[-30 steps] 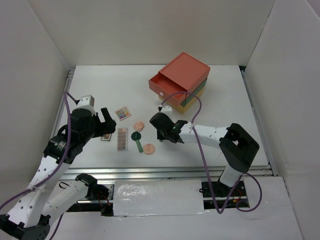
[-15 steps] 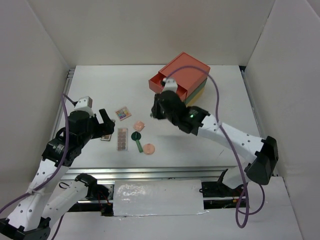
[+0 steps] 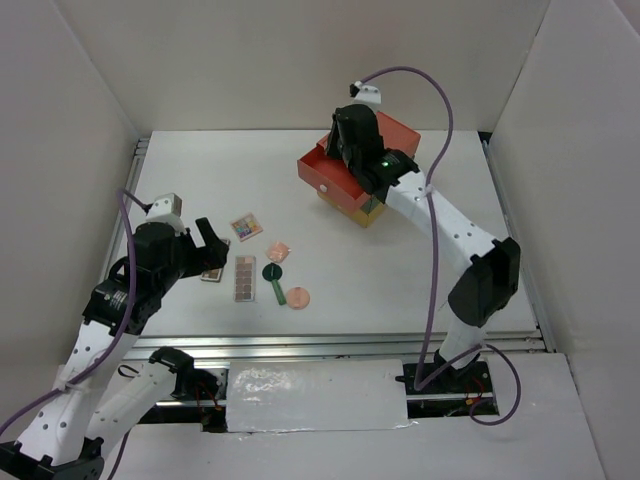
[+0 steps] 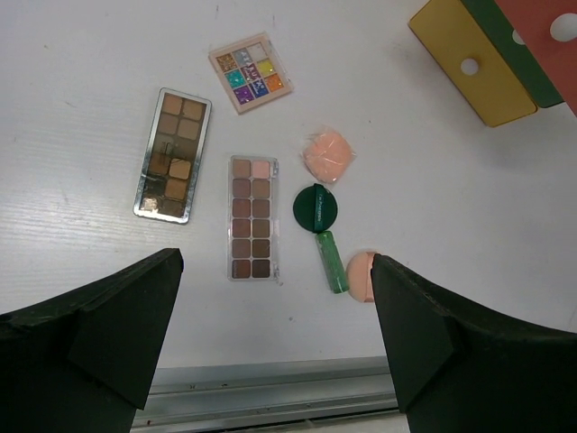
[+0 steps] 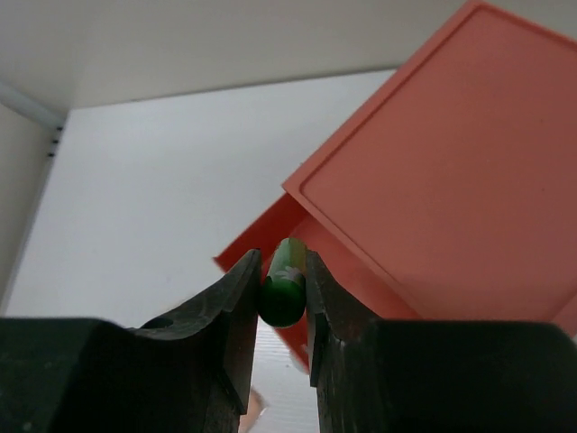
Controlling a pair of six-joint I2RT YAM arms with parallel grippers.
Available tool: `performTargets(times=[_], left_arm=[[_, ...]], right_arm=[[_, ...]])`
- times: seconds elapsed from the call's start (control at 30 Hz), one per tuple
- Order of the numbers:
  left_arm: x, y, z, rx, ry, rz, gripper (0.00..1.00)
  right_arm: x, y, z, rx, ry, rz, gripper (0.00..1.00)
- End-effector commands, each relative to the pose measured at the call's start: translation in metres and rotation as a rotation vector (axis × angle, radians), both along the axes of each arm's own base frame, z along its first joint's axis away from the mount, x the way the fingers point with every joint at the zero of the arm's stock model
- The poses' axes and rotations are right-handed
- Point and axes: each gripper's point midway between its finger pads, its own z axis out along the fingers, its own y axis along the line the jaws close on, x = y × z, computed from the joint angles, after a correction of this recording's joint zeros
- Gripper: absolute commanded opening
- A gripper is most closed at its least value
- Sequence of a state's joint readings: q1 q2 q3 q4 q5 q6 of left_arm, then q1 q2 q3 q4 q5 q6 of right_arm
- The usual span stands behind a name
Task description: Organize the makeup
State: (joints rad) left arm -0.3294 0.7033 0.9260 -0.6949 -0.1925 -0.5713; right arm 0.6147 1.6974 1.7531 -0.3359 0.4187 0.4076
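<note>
My right gripper (image 5: 284,287) is shut on a small green tube (image 5: 287,271) and holds it above the open orange top drawer (image 5: 269,236) of the drawer box (image 3: 372,150); in the top view this gripper (image 3: 342,152) hovers at the box's left side. My left gripper (image 4: 275,293) is open and empty above the rest of the makeup: two brown palettes (image 4: 174,154) (image 4: 252,216), a multicolour palette (image 4: 251,71), a pink round compact (image 4: 326,155), a dark-green compact (image 4: 315,207), a green tube (image 4: 331,262) and a second pink compact (image 4: 361,275), partly behind a finger.
The stacked drawer box has green and yellow drawers (image 4: 469,63) under the orange one. White walls enclose the table on three sides. A metal rail (image 4: 270,392) runs along the near edge.
My right arm has risen from the table beside the makeup and swung back to the orange drawer box. The left arm has hardly moved.
</note>
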Motion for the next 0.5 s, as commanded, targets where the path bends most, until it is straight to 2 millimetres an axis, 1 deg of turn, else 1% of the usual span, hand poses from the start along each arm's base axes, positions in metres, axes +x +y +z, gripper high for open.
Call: performTargets(times=[0.0,0.1,0.13,0.23,0.27,0.3,0.33,0.4,0.43,0.47], left_arm=[[0.004,-0.002,0.008,0.003,-0.044,-0.025,0.99],[0.004,-0.002,0.007,0.004,-0.041,-0.028,0.99],[0.004,-0.003,0.007,0.005,-0.04,-0.03,0.99],[0.005,-0.003,0.007,0.004,-0.038,-0.033,0.99],[0.005,-0.004,0.007,0.004,-0.039,-0.035,0.99],[0.005,-0.004,0.007,0.005,-0.037,-0.037,0.99],[0.005,-0.004,0.006,0.006,-0.033,-0.037,0.99],[0.005,-0.005,0.007,0.002,-0.037,-0.044,0.99],[0.004,-0.005,0.007,0.001,-0.039,-0.043,0.99],[0.004,-0.005,0.008,0.0,-0.042,-0.046,0.99]], right_arm=[[0.019,0.001,-0.009,-0.03,0.006,-0.017,0.0],[0.024,-0.002,-0.023,-0.042,0.035,-0.039,0.0],[0.023,-0.002,-0.031,-0.042,0.047,-0.032,0.0],[0.017,-0.001,-0.036,-0.022,0.048,-0.011,0.02],[0.015,0.0,-0.034,-0.017,0.044,-0.004,0.11],[0.014,-0.001,-0.037,-0.021,0.049,-0.003,0.26],[0.014,-0.002,-0.039,-0.026,0.056,-0.005,0.61],[0.012,-0.004,-0.04,-0.03,0.063,-0.008,0.79],[0.011,-0.004,-0.038,-0.028,0.062,-0.009,0.98],[0.007,-0.006,-0.032,-0.025,0.057,-0.007,1.0]])
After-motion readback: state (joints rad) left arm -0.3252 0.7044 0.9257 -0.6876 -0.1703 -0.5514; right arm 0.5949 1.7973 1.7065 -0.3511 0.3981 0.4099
